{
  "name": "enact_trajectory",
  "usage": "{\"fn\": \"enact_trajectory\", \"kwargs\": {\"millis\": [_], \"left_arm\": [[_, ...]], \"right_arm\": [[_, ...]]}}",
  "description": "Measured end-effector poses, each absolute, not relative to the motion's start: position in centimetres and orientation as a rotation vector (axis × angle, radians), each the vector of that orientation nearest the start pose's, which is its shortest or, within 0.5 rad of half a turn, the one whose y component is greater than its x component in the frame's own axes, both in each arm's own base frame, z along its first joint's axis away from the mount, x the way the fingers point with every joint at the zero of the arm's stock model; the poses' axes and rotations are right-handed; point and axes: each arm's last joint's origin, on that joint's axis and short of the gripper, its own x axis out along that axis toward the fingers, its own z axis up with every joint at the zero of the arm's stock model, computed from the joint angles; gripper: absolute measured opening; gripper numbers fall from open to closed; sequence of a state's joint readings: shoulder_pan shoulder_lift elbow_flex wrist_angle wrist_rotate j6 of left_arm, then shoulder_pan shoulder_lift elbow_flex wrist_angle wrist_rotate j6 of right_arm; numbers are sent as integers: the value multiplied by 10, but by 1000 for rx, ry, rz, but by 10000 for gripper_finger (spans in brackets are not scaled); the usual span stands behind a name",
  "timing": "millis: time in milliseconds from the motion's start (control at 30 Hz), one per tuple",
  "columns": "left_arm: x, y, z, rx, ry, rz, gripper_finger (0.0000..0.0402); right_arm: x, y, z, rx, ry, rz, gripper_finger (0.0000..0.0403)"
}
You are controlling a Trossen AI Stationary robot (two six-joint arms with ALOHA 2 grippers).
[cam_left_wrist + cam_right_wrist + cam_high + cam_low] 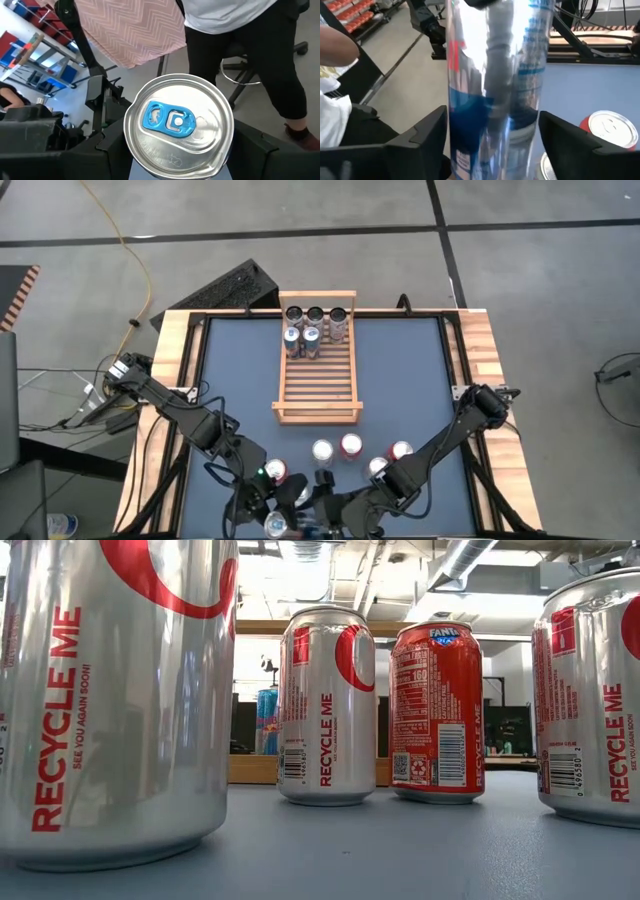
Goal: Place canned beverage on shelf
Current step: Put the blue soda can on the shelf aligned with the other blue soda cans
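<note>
Down at six o'clock the left gripper (pixel 268 515) is clenched round a slim blue-tabbed can (pixel 178 124); the right gripper (pixel 492 137) straddles it, jaws spread; the shelf (pixel 318 375) sits toward twelve.

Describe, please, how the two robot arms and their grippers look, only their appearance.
Both arms, the left arm and the right arm, are dark, nearly black, built of jointed tubular segments with bulkier housings at the joints. A small green light glows near the left wrist. The left gripper and the right gripper each have two broad, angular, matte black fingers.
</note>
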State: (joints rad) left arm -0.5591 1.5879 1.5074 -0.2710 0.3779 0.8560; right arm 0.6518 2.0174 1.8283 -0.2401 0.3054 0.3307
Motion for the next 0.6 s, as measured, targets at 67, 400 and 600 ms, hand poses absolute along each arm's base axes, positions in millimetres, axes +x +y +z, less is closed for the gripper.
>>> {"fn": "enact_trajectory", "kwargs": {"millis": [67,400,600], "left_arm": [[302,-201,375,813,-53,-1025,230],[302,-201,375,810,-43,-1013,231],[302,-205,378,734,2,-902,243]], "right_arm": [[381,280,314,121,444,271,260],[382,277,313,122,449,263,134],[380,279,314,131,453,274,148]]}}
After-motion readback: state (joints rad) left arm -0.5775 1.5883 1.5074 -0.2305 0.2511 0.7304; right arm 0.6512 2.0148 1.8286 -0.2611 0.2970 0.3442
